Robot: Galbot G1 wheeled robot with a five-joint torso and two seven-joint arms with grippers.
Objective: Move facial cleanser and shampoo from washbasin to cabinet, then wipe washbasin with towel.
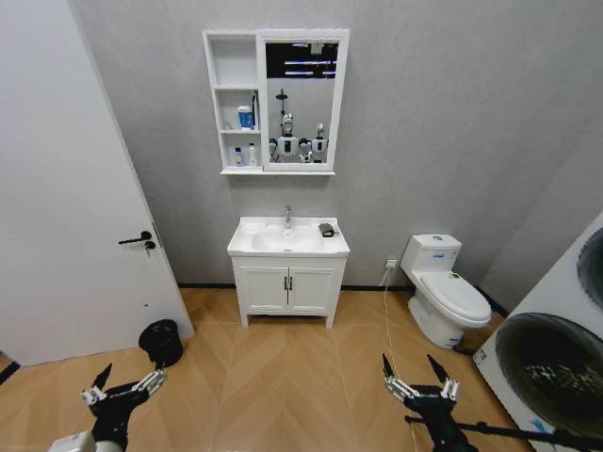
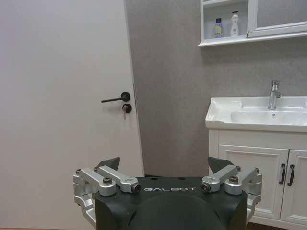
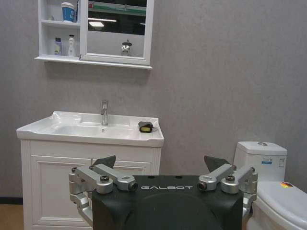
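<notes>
Left gripper [image 1: 121, 385]: raised well above the wood floor, well short of the vanity; fingers spread wide, holding nothing.
Right gripper [image 1: 421, 375]: same height on the other side, fingers also splayed, nothing between them.
Black bin [image 1: 161, 341]: on the floor by the door.
Washbasin [image 1: 247, 247]: on the two-door vanity, chrome faucet [image 1: 288, 217] at the rear.
Towel [image 3: 145, 126]: dark bundle with a yellowish edge, on the basin's right rim.
Toilet [image 1: 443, 292]: right of the vanity.
Cabinet [image 1: 273, 99]: on the wall above; two small bottles [image 3: 64, 46] on the bottom shelf, probably the cleanser and shampoo; blue-and-white cup [image 1: 245, 117] one shelf up.
</notes>
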